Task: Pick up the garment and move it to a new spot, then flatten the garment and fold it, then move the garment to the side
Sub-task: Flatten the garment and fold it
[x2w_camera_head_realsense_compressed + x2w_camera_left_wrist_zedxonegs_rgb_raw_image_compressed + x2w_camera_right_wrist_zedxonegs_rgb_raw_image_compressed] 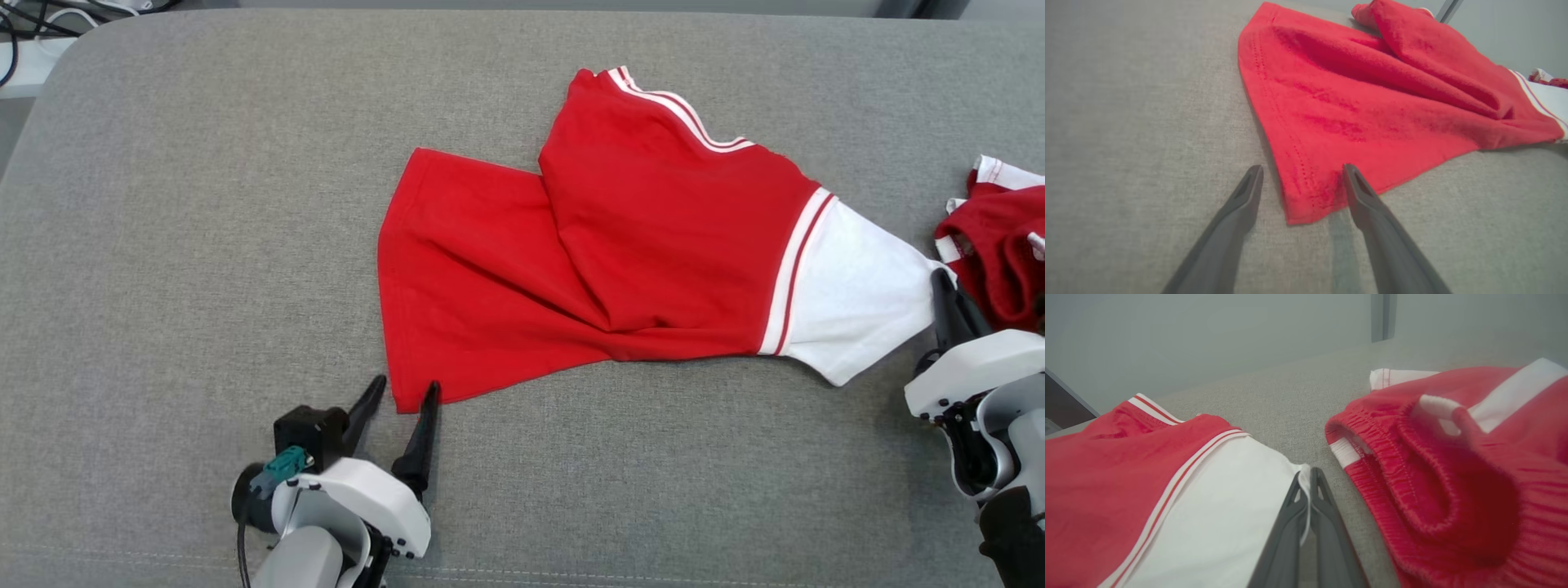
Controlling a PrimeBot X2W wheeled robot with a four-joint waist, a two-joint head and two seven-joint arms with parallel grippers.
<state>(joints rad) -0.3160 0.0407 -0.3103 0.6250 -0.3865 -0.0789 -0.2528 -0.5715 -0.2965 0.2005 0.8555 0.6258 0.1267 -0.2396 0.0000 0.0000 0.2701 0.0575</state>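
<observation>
The red garment [653, 245] with a white sleeve lies wrinkled on the grey cushion [204, 245]. At its near hem corner the left gripper [406, 384] has its jaws wide apart, one finger over the cloth and one beside it. The right gripper [943, 282] is closed on the edge of the white sleeve. Just beside that sleeve lies a second red piece [1000, 253].
</observation>
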